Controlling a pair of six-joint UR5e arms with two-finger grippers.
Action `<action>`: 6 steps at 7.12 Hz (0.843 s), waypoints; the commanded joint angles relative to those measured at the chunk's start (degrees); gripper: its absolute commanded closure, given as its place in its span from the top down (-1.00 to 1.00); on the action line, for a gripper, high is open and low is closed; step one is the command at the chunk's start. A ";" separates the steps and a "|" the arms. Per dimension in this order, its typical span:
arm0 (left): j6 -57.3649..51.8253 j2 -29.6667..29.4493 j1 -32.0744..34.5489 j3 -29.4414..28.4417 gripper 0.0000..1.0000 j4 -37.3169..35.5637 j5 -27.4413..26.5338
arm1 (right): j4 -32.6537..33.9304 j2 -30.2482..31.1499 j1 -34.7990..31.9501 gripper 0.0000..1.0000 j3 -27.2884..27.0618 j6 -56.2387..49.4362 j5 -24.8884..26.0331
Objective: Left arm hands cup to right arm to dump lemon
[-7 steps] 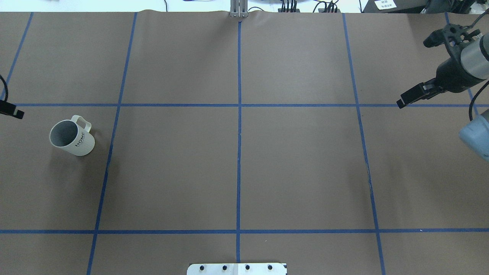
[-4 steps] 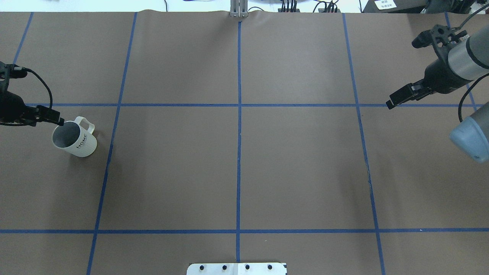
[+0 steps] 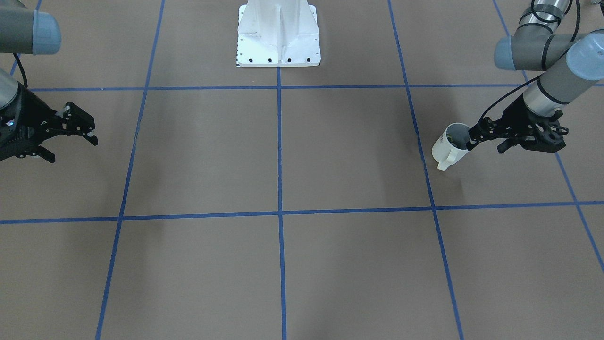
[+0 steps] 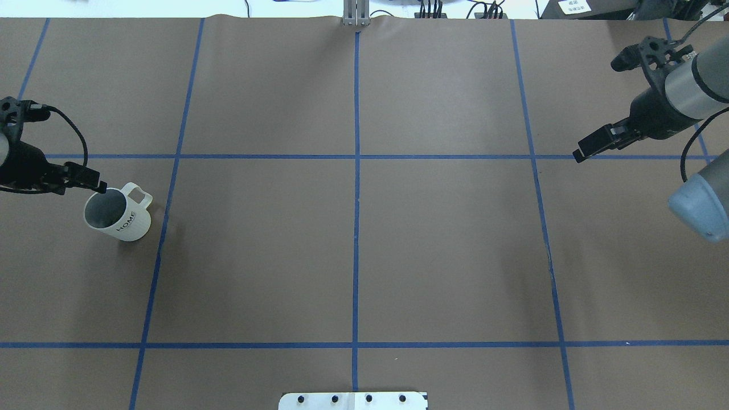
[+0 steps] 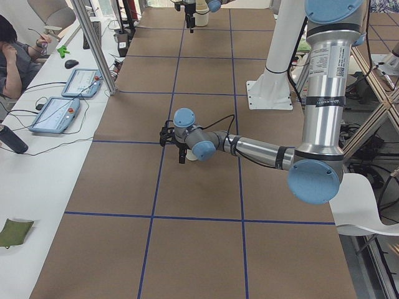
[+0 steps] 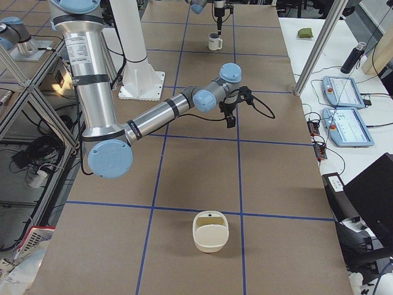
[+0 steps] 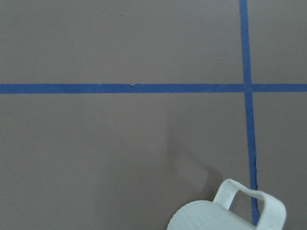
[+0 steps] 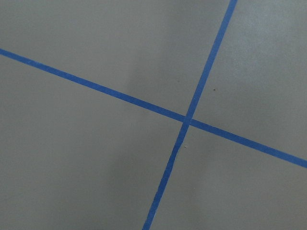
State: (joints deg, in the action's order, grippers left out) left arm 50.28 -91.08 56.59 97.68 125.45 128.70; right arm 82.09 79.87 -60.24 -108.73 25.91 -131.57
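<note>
The white ribbed cup with black "HOME" lettering is at the table's left side, handle pointing to the far right. It also shows in the front view and at the bottom of the left wrist view. My left gripper is open over the cup's far-left rim. The cup stands upright on the table. I cannot make out a lemon inside the grey interior. My right gripper is open and empty, above the table at the far right.
The robot's white base plate sits at the table's near middle edge. A cream basket-like container stands on the table at the robot's right end. Blue tape lines grid the brown table. Operator desks with tablets run along the far side.
My left gripper came in from the left edge onto the cup's rim, and the cup has shifted a little right and nearer with it. My right gripper moved slightly left.
</note>
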 commanded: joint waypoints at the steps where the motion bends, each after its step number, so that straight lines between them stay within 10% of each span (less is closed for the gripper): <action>1: 0.08 0.12 -0.07 0.59 1.00 -0.38 0.15 | 0.08 -0.15 0.04 0.97 0.01 0.02 0.09; 4: -0.36 1.26 -3.32 0.67 1.00 -0.56 -0.29 | 0.00 -0.15 0.47 0.97 0.10 -0.07 0.70; 5: -0.36 1.26 -3.85 0.67 0.43 -0.56 -0.47 | 0.00 -0.15 0.65 0.97 0.18 0.02 0.70; 6: -0.45 1.26 -3.94 0.67 -0.99 -0.56 -0.55 | 0.00 -0.15 0.65 0.97 0.18 0.02 0.70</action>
State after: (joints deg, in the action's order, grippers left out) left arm 49.91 -89.86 53.04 98.33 124.90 128.28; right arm 82.09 79.72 -59.67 -108.58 25.91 -130.92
